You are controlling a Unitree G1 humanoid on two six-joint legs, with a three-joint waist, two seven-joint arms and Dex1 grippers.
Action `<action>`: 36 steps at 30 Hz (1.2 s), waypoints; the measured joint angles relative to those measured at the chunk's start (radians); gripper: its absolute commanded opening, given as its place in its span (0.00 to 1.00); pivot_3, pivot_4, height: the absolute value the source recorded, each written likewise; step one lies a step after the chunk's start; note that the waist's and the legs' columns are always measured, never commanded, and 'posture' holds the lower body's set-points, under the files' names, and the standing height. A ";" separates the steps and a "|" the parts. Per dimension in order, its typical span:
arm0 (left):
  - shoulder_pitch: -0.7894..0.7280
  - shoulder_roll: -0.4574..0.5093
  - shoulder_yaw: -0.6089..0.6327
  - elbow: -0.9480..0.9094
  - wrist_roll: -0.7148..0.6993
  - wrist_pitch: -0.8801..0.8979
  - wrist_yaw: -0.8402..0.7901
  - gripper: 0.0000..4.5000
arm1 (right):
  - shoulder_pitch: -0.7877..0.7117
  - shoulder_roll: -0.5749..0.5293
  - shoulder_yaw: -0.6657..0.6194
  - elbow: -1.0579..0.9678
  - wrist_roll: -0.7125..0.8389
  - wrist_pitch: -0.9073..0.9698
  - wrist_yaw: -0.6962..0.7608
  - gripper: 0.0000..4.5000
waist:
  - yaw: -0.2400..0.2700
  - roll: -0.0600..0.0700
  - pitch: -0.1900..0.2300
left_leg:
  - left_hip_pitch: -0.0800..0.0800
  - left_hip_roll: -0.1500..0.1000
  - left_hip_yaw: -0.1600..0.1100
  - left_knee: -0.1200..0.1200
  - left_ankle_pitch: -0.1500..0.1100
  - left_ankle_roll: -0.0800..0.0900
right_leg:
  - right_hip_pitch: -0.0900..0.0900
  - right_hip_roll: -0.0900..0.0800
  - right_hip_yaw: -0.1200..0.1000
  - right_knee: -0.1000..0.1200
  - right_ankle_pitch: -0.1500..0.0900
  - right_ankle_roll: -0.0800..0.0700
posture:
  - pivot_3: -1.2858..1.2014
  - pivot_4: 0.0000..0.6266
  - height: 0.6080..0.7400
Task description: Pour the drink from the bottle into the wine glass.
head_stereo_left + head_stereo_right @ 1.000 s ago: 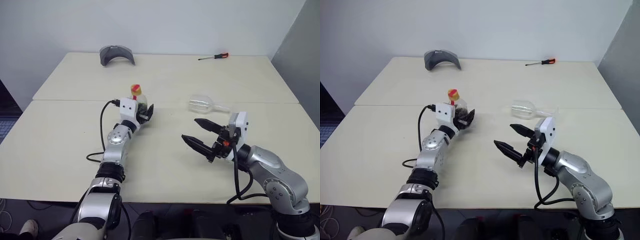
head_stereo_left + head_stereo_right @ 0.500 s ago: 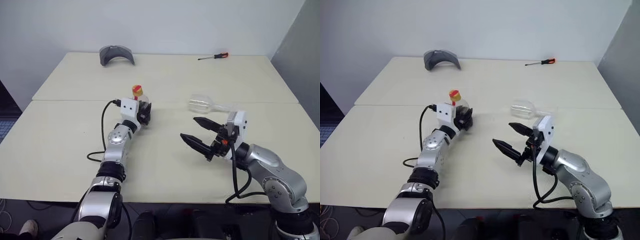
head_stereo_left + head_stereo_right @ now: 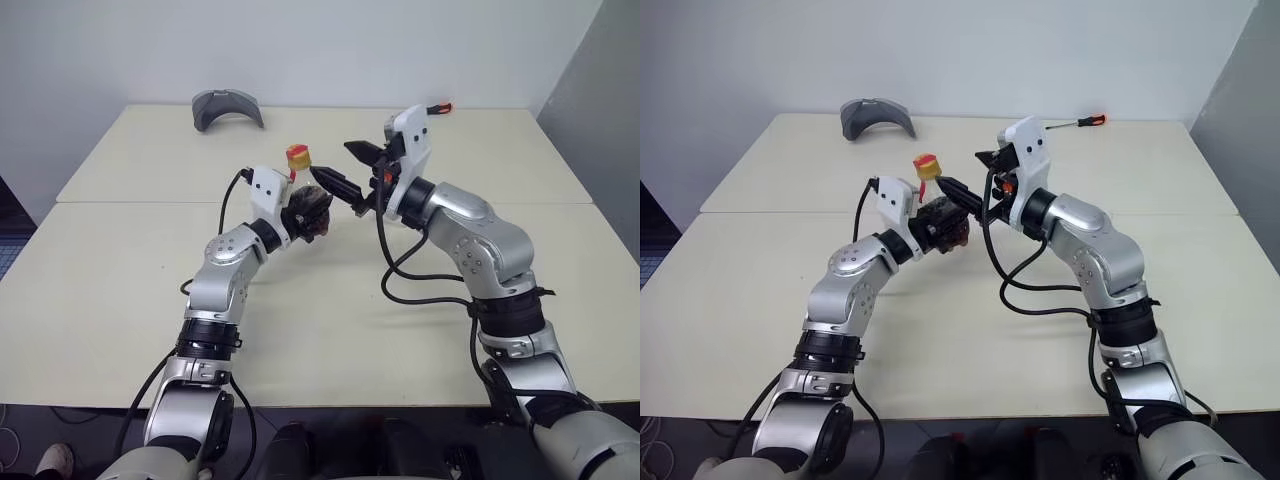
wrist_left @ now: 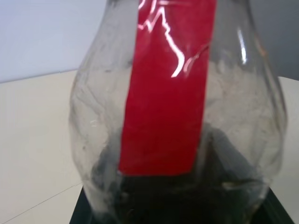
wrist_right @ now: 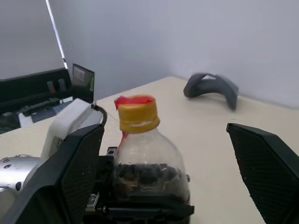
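Note:
My left gripper (image 3: pixel 311 216) is shut on the bottle (image 5: pixel 145 154) and holds it upright above the table. The bottle is small, round and clear, with a yellow cap (image 3: pixel 298 157) and a red label (image 4: pixel 168 84). Dark brown drink (image 5: pixel 148 175) fills its lower part. At cap height my right gripper (image 3: pixel 334 166) is open, its black fingers (image 5: pixel 77 163) spread to either side of the bottle neck without touching it. The wine glass is hidden behind my right arm.
A grey curved object (image 3: pixel 222 105) lies at the table's back left. A red-handled screwdriver (image 3: pixel 1086 123) lies at the back right. A seam (image 3: pixel 120 201) crosses the cream tabletop below the raised grippers.
My left gripper closed on the bottle and lifted it off the table, a little to the right. My right arm rose and swung forward and left to the cap, still open.

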 measured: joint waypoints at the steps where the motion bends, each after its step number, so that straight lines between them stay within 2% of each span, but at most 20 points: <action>1: -0.002 0.000 -0.001 0.003 0.000 0.000 -0.007 0.34 | -0.003 0.001 -0.001 0.008 0.002 0.008 0.002 1.00 | 0.000 0.000 0.000 | 0.000 0.000 0.000 0.000 0.000 0.000 | 0.000 0.000 0.000 0.000 0.000 0.000 | 0.52 0.24 1.00; 20: -0.015 0.005 -0.064 0.026 0.001 0.001 -0.096 0.29 | -0.091 0.056 -0.035 0.096 0.006 0.065 0.042 1.00 | -0.003 0.000 0.000 | 0.000 0.000 0.000 0.000 0.000 0.000 | -0.001 0.000 0.000 0.001 0.000 0.000 | 0.52 0.24 1.00; 23: -0.015 0.007 -0.066 0.026 0.002 0.001 -0.100 0.28 | -0.093 0.055 -0.034 0.100 0.006 0.080 0.061 0.86 | -0.003 0.000 0.000 | 0.000 0.000 0.000 0.000 0.000 0.000 | -0.001 0.000 0.000 0.001 0.000 0.000 | 0.52 0.24 1.00; 30: -0.015 0.016 -0.066 0.026 0.003 -0.002 -0.121 0.28 | -0.093 0.052 -0.040 0.100 0.005 0.099 0.088 0.31 | -0.003 0.000 0.000 | -0.001 0.000 0.000 0.000 0.000 0.000 | -0.001 0.000 0.000 0.001 0.000 0.000 | 0.52 0.24 1.00; 31: -0.015 0.017 -0.066 0.026 0.004 -0.002 -0.122 0.27 | -0.093 0.052 -0.041 0.100 0.005 0.100 0.088 0.28 | -0.003 0.000 0.000 | -0.001 0.000 0.000 0.000 0.000 0.000 | -0.001 0.000 0.000 0.001 0.000 0.000 | 0.52 0.24 1.00; 36: 0.015 0.021 -0.067 -0.027 -0.002 0.026 -0.128 0.24 | -0.086 0.037 -0.035 0.088 0.006 0.101 0.116 0.28 | -0.004 0.000 0.000 | -0.001 0.000 0.000 0.000 0.000 0.000 | -0.002 0.000 0.000 0.001 0.000 0.000 | 0.52 0.24 1.00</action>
